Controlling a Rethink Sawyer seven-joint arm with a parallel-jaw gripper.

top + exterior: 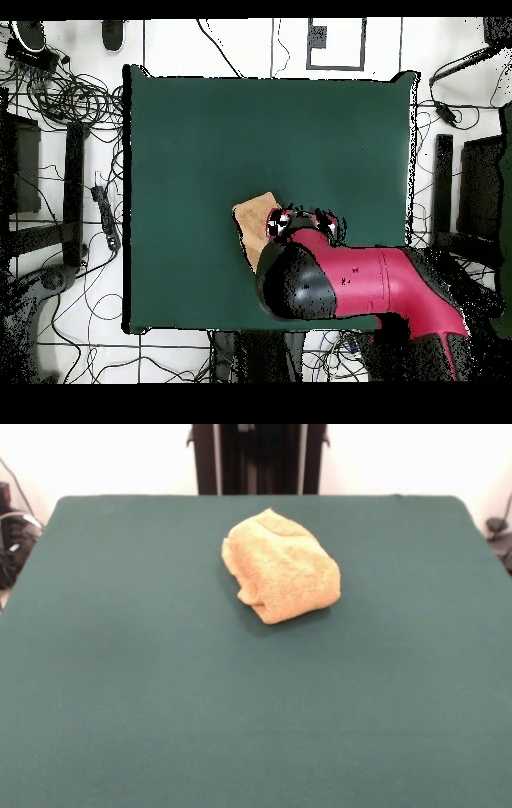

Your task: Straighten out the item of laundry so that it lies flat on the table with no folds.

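The golden-orange towel (280,568) lies folded over into a thick bundle on the far middle of the dark green table (160,704). Only a small tip of the gripper shows at the top edge of the front view. In the overhead view the red and black arm (340,280) reaches in from the bottom right. Its end (300,222) hangs over the towel (255,222) and hides its right part, leaving a large left part on show. The gripper is at that arm end, seen from above, and its state is unclear. The table (250,130) is far bigger than the towel.
The robot's black pedestal (258,460) stands behind the table's far edge. Cables and equipment (60,100) lie on the floor around the table. Dark gear (12,536) sits off the table's left side in the front view.
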